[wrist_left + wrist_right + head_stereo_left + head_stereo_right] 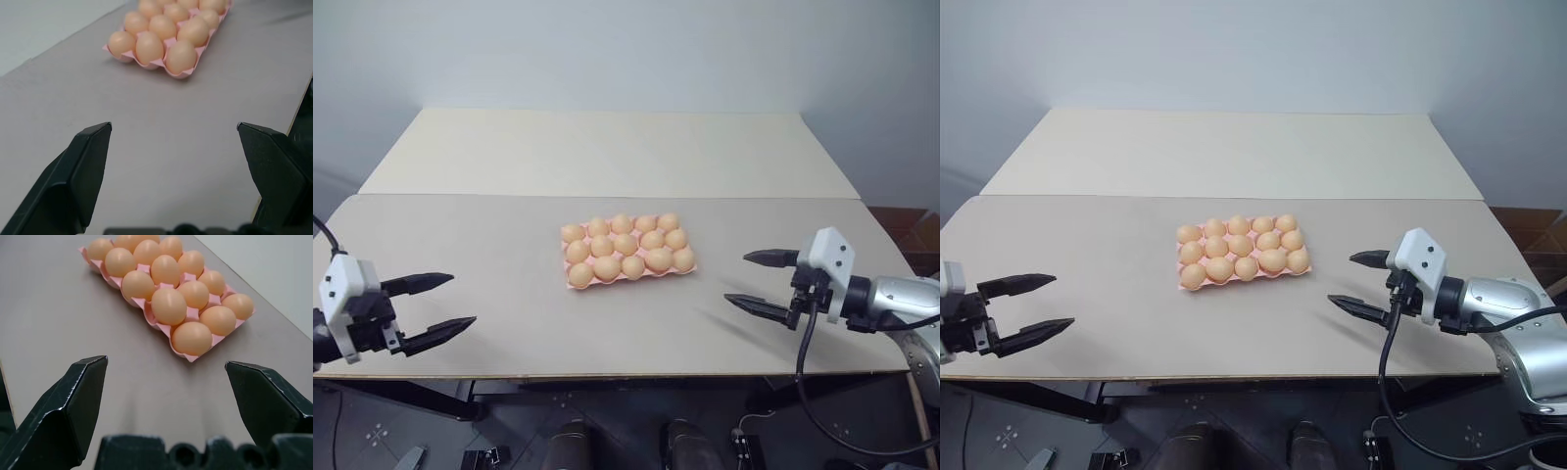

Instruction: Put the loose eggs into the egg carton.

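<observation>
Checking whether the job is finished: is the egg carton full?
Full: the egg carton shows an egg in every cup, three rows of five; no empty cup visible.

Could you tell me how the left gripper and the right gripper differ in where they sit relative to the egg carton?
The left gripper hangs farther from the egg carton; the right gripper is nearer. The left points rightward at it, the right leftward. Both have open, empty jaws above the table.

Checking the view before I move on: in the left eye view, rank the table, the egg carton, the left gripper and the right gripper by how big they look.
1. Table, by far the largest.
2. Egg carton, every cup filled with eggs.
3. Left gripper and right gripper, both open; they look about alike, so no ranking between them.
</observation>
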### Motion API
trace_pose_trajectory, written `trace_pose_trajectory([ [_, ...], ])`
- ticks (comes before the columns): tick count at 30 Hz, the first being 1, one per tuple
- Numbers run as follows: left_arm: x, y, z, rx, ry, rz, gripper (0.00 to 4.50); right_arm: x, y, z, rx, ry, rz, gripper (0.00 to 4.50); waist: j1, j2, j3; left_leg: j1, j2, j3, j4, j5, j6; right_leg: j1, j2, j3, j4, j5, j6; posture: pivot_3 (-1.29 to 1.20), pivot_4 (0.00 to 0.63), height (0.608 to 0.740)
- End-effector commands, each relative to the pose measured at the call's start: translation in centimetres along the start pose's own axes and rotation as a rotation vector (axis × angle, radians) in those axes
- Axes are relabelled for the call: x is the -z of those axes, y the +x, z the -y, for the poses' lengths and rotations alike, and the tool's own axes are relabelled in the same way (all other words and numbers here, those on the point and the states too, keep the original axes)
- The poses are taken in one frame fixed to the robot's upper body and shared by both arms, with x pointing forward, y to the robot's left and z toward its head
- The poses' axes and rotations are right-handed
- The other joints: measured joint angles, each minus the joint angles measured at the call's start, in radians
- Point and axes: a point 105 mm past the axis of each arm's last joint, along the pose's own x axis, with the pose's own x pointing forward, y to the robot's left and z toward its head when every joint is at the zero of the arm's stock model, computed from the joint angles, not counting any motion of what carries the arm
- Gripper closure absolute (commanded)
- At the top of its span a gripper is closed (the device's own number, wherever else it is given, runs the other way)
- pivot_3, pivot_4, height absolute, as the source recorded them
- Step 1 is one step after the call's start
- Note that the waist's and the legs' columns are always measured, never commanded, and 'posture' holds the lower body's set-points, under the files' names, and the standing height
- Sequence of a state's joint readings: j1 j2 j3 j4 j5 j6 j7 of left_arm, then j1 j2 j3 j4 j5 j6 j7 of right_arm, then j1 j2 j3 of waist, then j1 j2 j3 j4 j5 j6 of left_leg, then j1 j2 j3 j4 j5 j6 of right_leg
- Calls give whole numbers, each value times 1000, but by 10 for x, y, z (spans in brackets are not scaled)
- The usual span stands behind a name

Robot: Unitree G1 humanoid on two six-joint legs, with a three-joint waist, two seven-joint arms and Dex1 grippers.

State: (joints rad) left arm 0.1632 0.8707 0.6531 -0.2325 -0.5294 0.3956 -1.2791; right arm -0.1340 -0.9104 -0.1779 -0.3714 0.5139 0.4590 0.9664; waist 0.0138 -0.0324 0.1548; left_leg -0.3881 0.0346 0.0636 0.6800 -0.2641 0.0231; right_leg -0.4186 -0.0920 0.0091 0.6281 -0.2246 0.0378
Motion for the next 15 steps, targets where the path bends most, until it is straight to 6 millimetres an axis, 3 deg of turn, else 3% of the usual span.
trace_pose_trajectory([
  [1, -16, 0, 4, 9, 42, 47, 23, -14, -7, 0, 5, -54, 29, 0, -3, 0, 0, 1, 0, 0, 0, 0, 0, 0, 1, 0, 0, 0, 0, 0, 150, 740],
  [9, -22, 5, 3, 50, 22, 96, 23, -37, -10, -4, 24, -71, 33, 0, -13, 0, 0, 1, 1, 0, -1, 0, 0, -1, 1, 2, 1, 0, -1, 0, 150, 740],
  [15, -22, 10, 8, 45, 2, 116, 23, -42, -9, -5, 11, -67, 28, 0, -13, 0, 0, 1, 0, 0, -1, 0, 0, -1, 1, 2, 0, 0, -1, 0, 150, 740],
])
